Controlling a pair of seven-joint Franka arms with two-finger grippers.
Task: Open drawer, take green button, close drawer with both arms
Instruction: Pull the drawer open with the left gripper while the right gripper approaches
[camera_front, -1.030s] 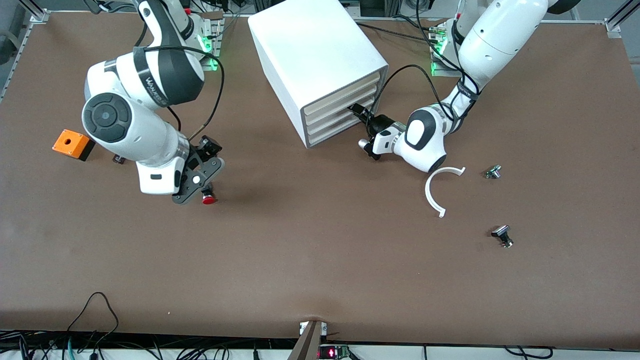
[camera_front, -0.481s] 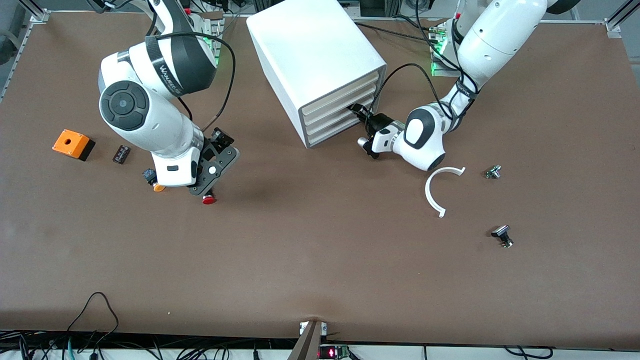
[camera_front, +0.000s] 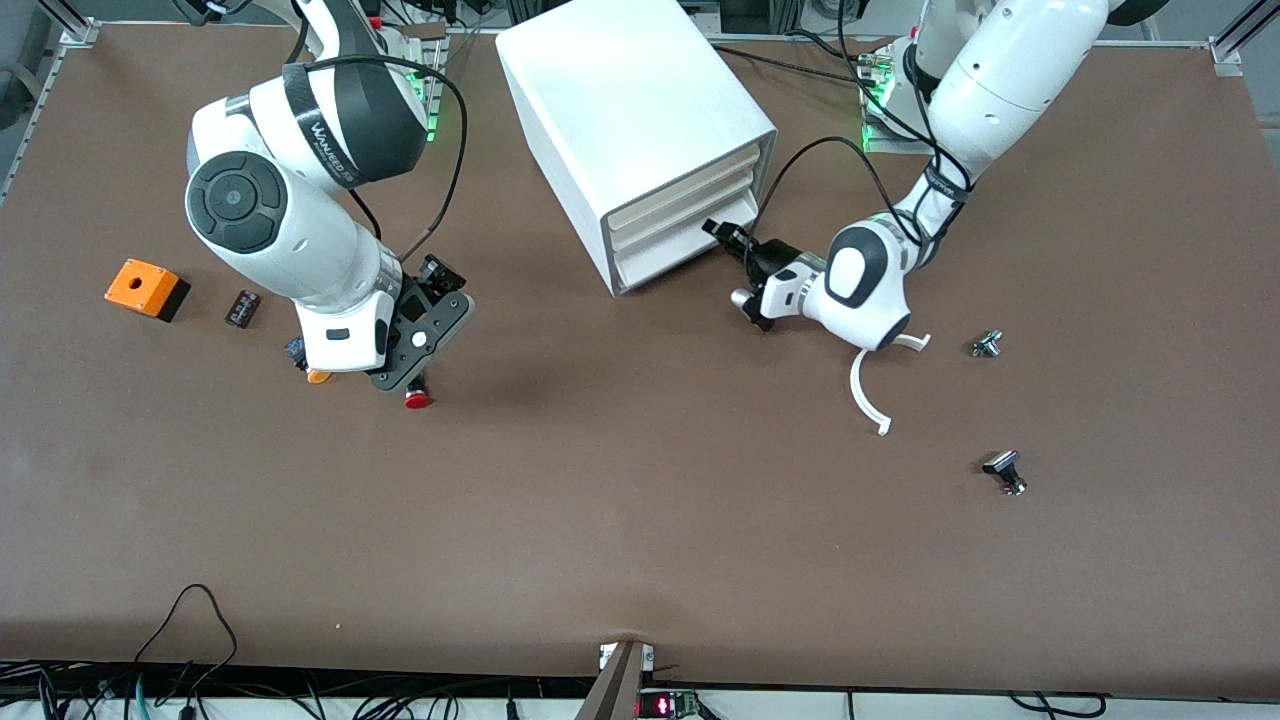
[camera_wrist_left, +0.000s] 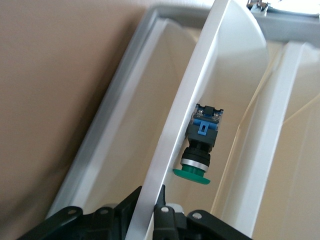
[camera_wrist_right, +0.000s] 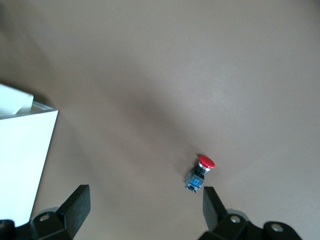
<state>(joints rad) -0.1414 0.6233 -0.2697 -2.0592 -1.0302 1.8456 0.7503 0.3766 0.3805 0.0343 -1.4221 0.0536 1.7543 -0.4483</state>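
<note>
The left gripper's (camera_front: 722, 236) fingers (camera_wrist_left: 162, 220) are pinched on the cream front edge of the drawer (camera_wrist_left: 175, 150), the lowest of three in the white cabinet (camera_front: 630, 110), with one finger on each face of the front panel; in the front view the drawer (camera_front: 690, 240) stands slightly out from the cabinet's stack; the left wrist view shows the green-capped button (camera_wrist_left: 198, 150) lying inside the drawer tray, just beside the inner face of the front panel, its blue body toward the far end of the drawer and its green cap toward the gripper; the right gripper's (camera_front: 415, 375) fingers (camera_wrist_right: 75, 205) are spread wide and hold nothing, hanging over the brown worktop (camera_front: 640, 520) above the red-capped button (camera_front: 418, 400), which lies on the worktop toward the right arm's end; an orange-capped button (camera_front: 318, 376) lies just beside the right wrist; an orange box (camera_front: 145, 288) and a small dark block (camera_front: 242, 307) lie closer to that end of the worktop; a white curved strip (camera_front: 868, 395) lies under the left arm's wrist; two small dark parts (camera_front: 987, 344) (camera_front: 1005, 470) lie toward the left arm's end.
</note>
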